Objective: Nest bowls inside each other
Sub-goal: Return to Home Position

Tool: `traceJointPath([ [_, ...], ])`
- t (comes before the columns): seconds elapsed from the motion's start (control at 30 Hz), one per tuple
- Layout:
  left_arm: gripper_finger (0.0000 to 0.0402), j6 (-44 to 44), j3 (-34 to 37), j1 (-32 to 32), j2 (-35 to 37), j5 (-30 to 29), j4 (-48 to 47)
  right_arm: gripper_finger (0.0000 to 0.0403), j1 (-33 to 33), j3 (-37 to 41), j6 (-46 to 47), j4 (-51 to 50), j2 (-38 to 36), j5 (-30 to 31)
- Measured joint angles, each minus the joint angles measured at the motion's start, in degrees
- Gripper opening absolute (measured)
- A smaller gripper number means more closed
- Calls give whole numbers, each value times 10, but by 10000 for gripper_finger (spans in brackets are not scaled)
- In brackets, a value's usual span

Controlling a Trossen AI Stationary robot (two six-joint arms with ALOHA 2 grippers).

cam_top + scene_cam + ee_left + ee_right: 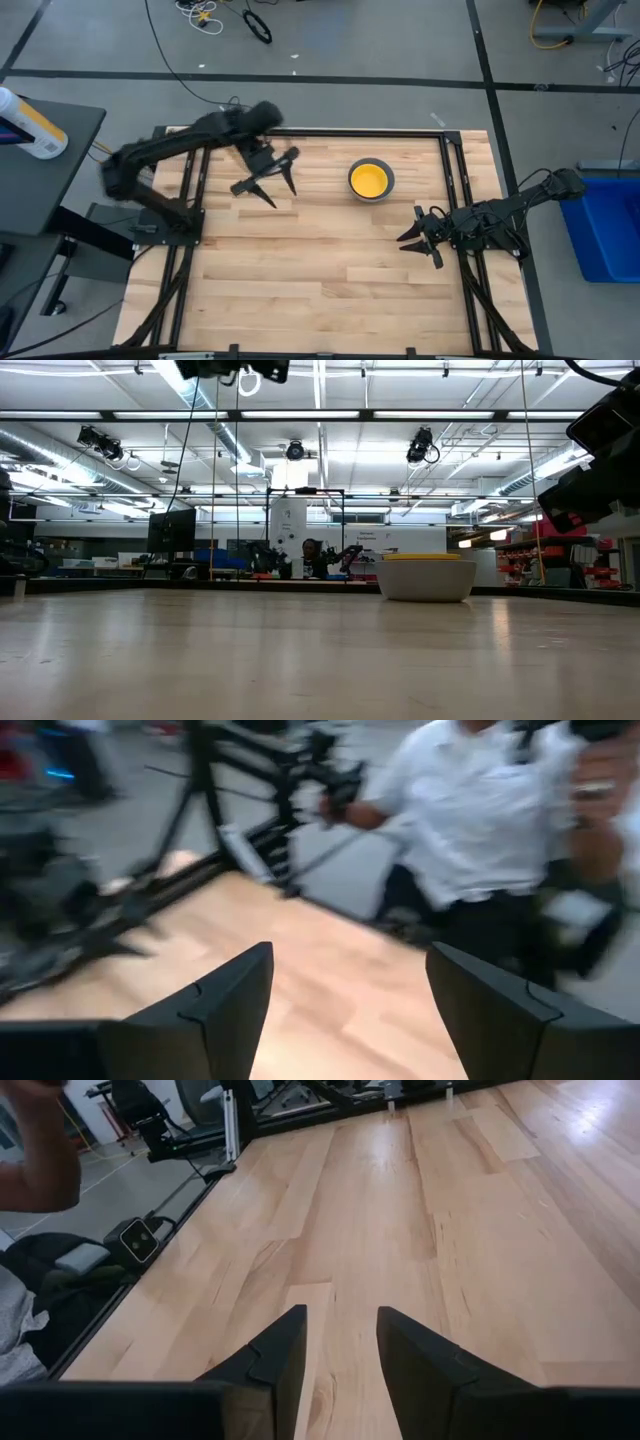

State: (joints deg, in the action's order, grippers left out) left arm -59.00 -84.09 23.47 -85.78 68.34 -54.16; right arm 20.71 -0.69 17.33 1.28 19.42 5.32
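A yellow bowl [369,179] sits nested inside a grey bowl [388,187], right of the table's middle toward the far edge. In the low view the grey bowl [425,581] rests by its base on the wood, with the yellow rim [423,557] just above its edge. My left gripper [284,198] hangs open above the table to the left of the bowls, nothing between its fingers [225,1010]. My right gripper [410,232] stays low near the table's right edge, on the near side of the bowls, open and holding nothing [340,1330].
Bare wooden table [300,270] stretches across the middle and near side. Black frame rails [190,200] run along the left and right edges. A person in a white shirt [480,810] stands beyond the table; a person's arm [30,1150] shows past its edge.
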Motion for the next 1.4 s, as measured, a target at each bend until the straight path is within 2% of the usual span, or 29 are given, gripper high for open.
traceJointPath([
  [0.07, 268, 121, 111, 6, 71, -50, 183, 131, 0, 0, 0, 0, 0, 0],
  [0.17, 269, 325, 292, 1, 166, -215, 472, 131, 0, 0, -2, 0, 0, 0],
  [0.23, 270, 390, 396, -7, 219, -284, 620, 130, 0, 0, -2, 0, 0, 0],
  [0.37, 268, 455, 558, -16, 286, -283, 803, 129, 0, 0, -4, 0, 0, 1],
  [0.57, 270, 515, 710, -87, 273, -286, 1008, 130, 0, 0, -4, 2, 0, 2],
  [0.63, 269, 526, 751, -128, 260, -310, 1073, 129, 0, 0, -4, 2, 0, 7],
  [0.7, 268, 536, 785, -173, 251, -365, 1130, 130, 0, 0, -4, 2, 0, 10],
  [0.8, 268, 557, 835, -237, 245, -463, 1167, 131, 0, 0, -4, 2, 0, 11],
  [0.87, 270, 572, 836, -273, 244, -499, 1166, 131, 0, 0, -4, 2, 0, 11],
  [0.97, 272, 581, 836, -311, 253, -504, 1172, 129, 0, 0, -4, 2, 0, 11],
  [1.13, 273, 555, 837, -333, 297, -462, 1150, 131, 0, 0, -2, 2, 0, 10],
  [1.27, 273, 553, 837, -331, 387, -481, 1077, 129, 0, 0, 0, 1, 0, 5],
  [1.4, 273, 554, 837, -332, 513, -492, 970, 131, 0, 0, 4, 1, 0, 4],
])
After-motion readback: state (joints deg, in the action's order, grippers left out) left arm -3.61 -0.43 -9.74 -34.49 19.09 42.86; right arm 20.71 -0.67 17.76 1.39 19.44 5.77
